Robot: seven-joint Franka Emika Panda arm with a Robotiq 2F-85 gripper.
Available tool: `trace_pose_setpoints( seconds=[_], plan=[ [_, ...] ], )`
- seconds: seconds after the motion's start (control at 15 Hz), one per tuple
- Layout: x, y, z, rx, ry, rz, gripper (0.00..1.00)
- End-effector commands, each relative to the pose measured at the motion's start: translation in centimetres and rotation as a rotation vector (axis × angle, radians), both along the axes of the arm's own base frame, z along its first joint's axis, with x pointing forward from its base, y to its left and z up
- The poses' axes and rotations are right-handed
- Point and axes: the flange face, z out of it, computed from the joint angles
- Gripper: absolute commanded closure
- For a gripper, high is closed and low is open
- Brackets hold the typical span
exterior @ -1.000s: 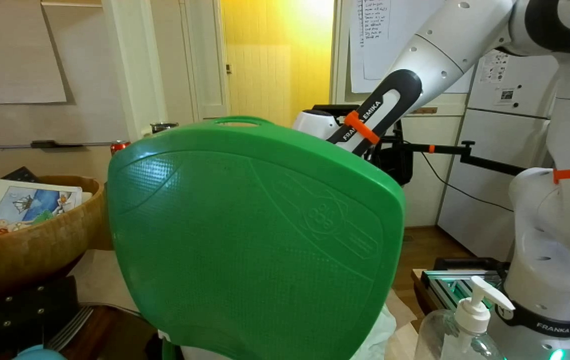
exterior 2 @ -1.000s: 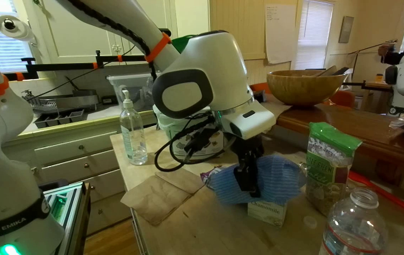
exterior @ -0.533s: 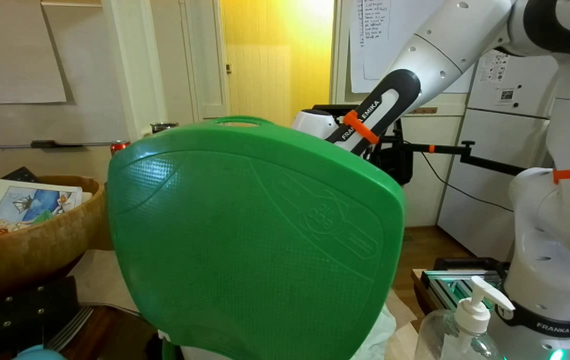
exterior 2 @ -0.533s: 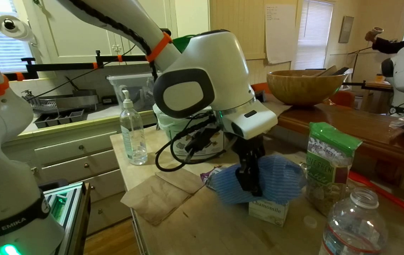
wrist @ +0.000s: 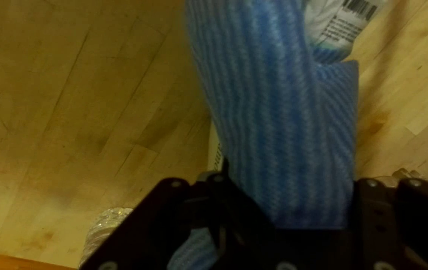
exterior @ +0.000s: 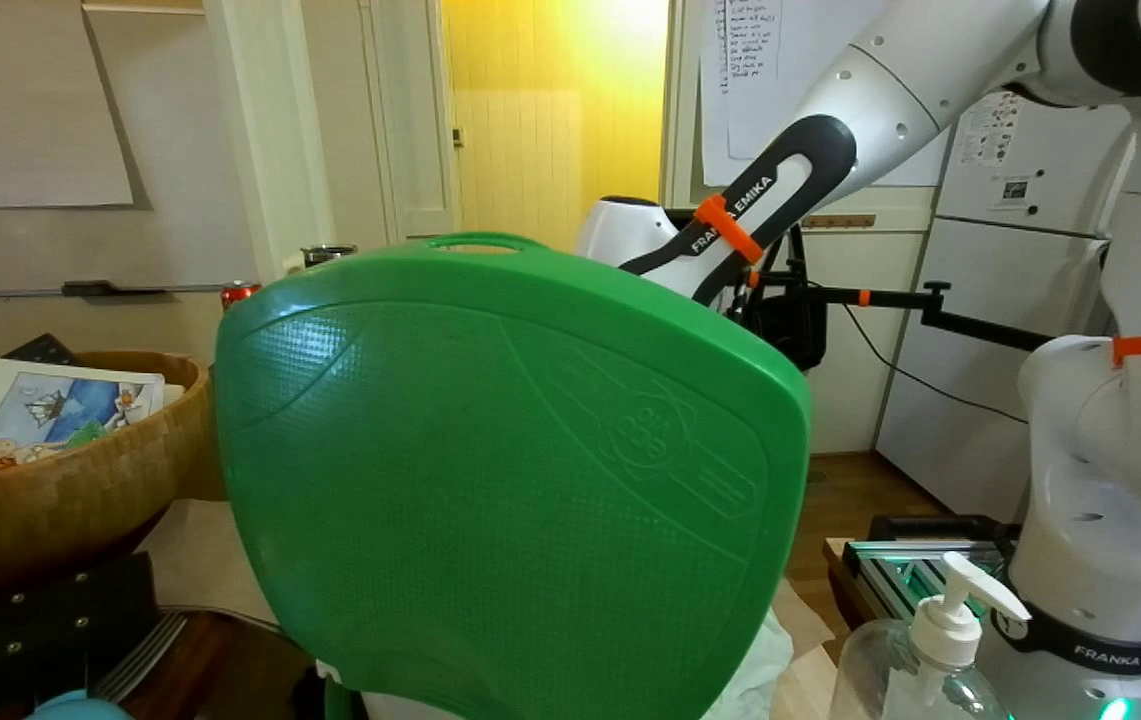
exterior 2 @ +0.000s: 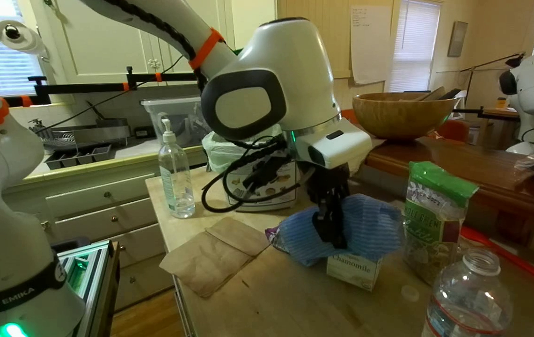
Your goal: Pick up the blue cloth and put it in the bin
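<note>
Blue cloth [exterior 2: 373, 229] is grasped by the gripper [wrist: 292, 189], pinched between the jaws, with loose folds hung on either side. It is located above the surface [exterior 2: 267, 306], over a chamomile box [exterior 2: 352, 274] that is partly covered by it; whether the box is pinched through the fabric cannot be told. In an exterior view a crinkled packet [exterior 2: 272, 235] is partly hidden by the cloth, and an upright green-topped bag [exterior 2: 435, 222] is placed just beside it, on the opposite side. Nearer that camera, a clear bottle [exterior 2: 468, 299] is seen. Folded brown paper [exterior 2: 215, 255] is laid flat, apart from the cloth. The bin [exterior 2: 286, 176] is set behind the gripper, well apart from the cloth, partly masked by cables; a liner [exterior 2: 221, 153] is draped over its rim. Its green lid [exterior: 510, 450] is raised, and gripper and cloth are hidden by it in the other exterior view. A pump bottle [exterior 2: 176, 182] is placed near the bin. Farther out, a wooden bowl [exterior 2: 400, 117] is visible in both exterior views.
</note>
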Motion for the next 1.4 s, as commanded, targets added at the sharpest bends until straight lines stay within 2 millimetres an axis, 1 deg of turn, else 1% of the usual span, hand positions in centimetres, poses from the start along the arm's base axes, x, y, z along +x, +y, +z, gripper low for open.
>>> trace_pose_setpoints(
  seconds=[0.0, 0.2, 0.6, 0.87, 1.07, 1.33],
  plan=[
    [-0.6, 0.5, 2.4, -0.016, 0.034, 0.018, 0.81],
    [-1.1, 1.4, 4.5, -0.043, 0.048, 0.051, 0.81],
    [-1.9, 4.7, 10.6, -0.073, 0.007, 0.129, 0.81],
    [-1.7, 7.5, 13.8, -0.083, -0.044, 0.18, 0.81],
    [-1.4, 10.1, 15.9, -0.091, -0.092, 0.23, 0.81],
    [-0.6, 13.8, 18.3, -0.083, -0.148, 0.299, 0.81]
  ],
)
